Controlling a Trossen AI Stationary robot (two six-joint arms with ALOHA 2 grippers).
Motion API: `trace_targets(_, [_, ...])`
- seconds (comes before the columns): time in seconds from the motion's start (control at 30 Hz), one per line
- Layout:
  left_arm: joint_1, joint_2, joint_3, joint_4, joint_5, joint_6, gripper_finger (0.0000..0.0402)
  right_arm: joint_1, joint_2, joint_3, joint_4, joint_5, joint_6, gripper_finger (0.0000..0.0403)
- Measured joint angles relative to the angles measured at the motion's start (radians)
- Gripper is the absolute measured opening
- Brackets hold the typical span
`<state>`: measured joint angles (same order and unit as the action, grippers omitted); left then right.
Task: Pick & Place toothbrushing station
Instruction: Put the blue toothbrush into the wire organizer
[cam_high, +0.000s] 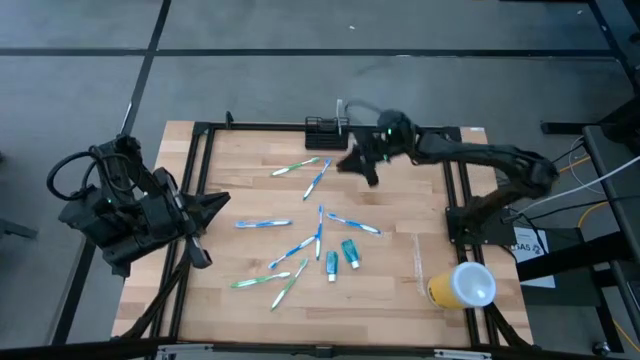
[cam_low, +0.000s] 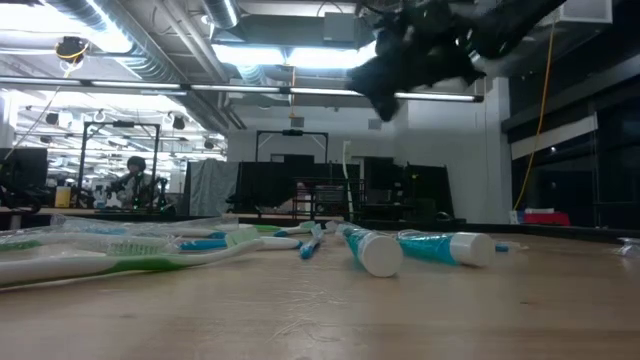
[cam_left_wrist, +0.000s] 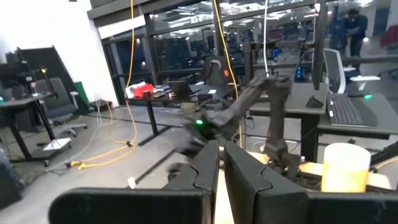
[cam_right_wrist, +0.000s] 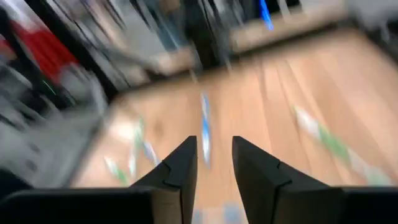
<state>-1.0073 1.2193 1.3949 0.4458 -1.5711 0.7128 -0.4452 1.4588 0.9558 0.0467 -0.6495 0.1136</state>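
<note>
Station: we see the toothbrushing station (cam_high: 325, 126), a small black mesh holder, at the far edge of the table (cam_high: 400, 290), one white brush already standing in it.
Right pincer: right pincer (cam_high: 357, 160) hangs in the air just beside the station, on its near side; in the right wrist view the fingers (cam_right_wrist: 180, 168) stand apart with nothing between them.
Left pincer: left pincer (cam_high: 205, 210) waits at the table's left edge, fingers (cam_left_wrist: 208, 168) together, empty.
Loose items: toothbrushes (cam_high: 300, 245) lie scattered mid-table, two toothpaste tubes (cam_high: 341, 258) near them, a yellow cup (cam_high: 462, 285) upright at the right edge.
Step in hand: we judge the right arm is heading to fetch another brush.
How to do it well: pick the nearest single brush (cam_high: 316, 178), not the crossed ones; line the fingers across the handle; come down straight; grip mid-handle so it does not tip.
Risk: overlapping brushes may drag along; a low approach could knock the station.
</note>
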Motion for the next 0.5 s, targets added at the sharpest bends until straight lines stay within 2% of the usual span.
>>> trace_targets(0.07, [0.000, -0.001, 0.000, 0.000, 0.000, 0.029, 0.0019, 0.068, -0.056, 0.000, -0.196, 0.138, -0.049, 0.0101])
trace_targets(0.13, [0.000, -0.001, 0.000, -0.001, 0.000, 0.059, 0.0019, 0.123, -0.071, 0.000, -0.257, 0.256, -0.016, 0.0101])
trace_targets(0.23, [0.013, -0.004, 0.000, 0.000, 0.000, 0.084, 0.0019, 0.155, -0.025, 0.000, -0.196, 0.360, 0.221, 0.0101])
trace_targets(0.37, [0.034, -0.005, 0.000, -0.001, 0.000, 0.087, 0.0019, 0.181, 0.104, 0.000, -0.074, 0.488, 0.592, 0.0101])
trace_targets(0.43, [0.036, -0.005, 0.000, 0.000, 0.000, 0.086, 0.0019, 0.200, 0.159, 0.000, -0.007, 0.535, 0.702, 0.0101])
trace_targets(0.5, [0.036, -0.005, 0.000, 0.000, 0.000, 0.080, 0.0019, 0.214, 0.202, 0.012, -0.026, 0.581, 0.764, 0.0100])
